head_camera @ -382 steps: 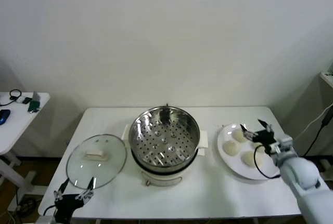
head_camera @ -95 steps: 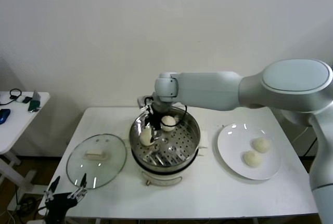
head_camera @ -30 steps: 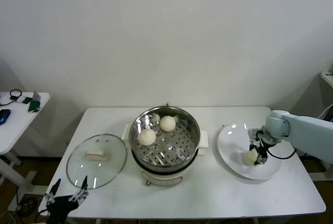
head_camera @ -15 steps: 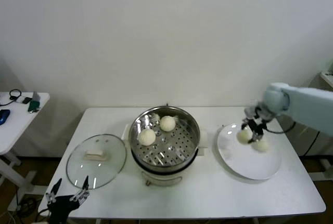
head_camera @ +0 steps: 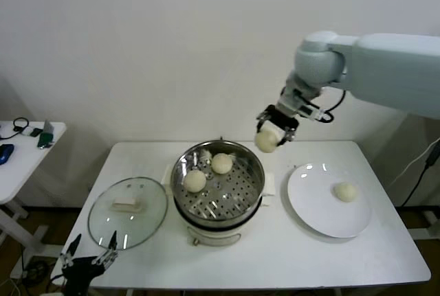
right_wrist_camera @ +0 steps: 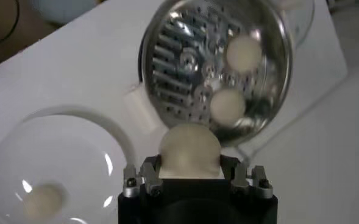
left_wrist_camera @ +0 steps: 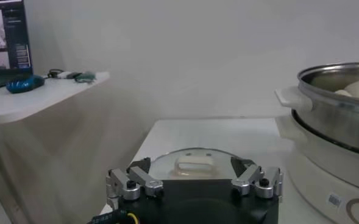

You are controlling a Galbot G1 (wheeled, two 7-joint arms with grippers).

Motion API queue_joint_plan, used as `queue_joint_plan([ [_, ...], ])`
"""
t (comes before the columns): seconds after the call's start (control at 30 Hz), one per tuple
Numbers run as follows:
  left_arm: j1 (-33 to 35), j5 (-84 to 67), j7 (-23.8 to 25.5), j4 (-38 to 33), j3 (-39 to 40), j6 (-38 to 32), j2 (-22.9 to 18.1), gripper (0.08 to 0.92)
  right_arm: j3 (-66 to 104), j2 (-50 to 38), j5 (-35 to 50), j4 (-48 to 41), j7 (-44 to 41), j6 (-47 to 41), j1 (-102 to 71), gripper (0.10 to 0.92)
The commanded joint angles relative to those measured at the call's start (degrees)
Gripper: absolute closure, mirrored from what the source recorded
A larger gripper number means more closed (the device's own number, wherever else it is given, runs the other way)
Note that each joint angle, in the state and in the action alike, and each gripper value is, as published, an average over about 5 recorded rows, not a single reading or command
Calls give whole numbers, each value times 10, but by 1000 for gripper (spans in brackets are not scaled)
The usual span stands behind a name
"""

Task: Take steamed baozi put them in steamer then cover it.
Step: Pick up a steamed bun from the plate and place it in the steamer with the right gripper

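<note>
The right gripper point(head_camera: 273, 130) is closed around a bun point(head_camera: 266, 140), holding it in the air above and just right of the steamer point(head_camera: 217, 183). From the right wrist camera the bun point(right_wrist_camera: 189, 151) is a smooth, cream-white ball wedged between the two fingers point(right_wrist_camera: 141, 178).

Two more buns point(head_camera: 194, 180) point(head_camera: 221, 163) already sit on the perforated tray inside the shiny steel pot, toward its far left side. One bun point(head_camera: 345, 191) is left on the white plate point(head_camera: 313, 207), right of the steamer.

The glass lid point(head_camera: 128, 212) lies flat on the table left of the pot. The left gripper point(head_camera: 89, 262) hangs open above the table's near left corner, apart from the lid.

All this stands on a white table point(head_camera: 275, 255) before a plain white wall; a small side table point(head_camera: 20, 155) with small items stands at far left.
</note>
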Motion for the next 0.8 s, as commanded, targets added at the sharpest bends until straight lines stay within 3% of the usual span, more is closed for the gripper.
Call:
queue_joint_plan([
  [0.03, 0, -1, 0, -1, -2, 1, -1, 177, 41, 134, -89, 77, 12, 37, -53, 372],
  [0.8, 1, -3, -1, 10, -7, -4, -7, 177, 24, 198, -187, -40, 29, -4, -234, 372],
])
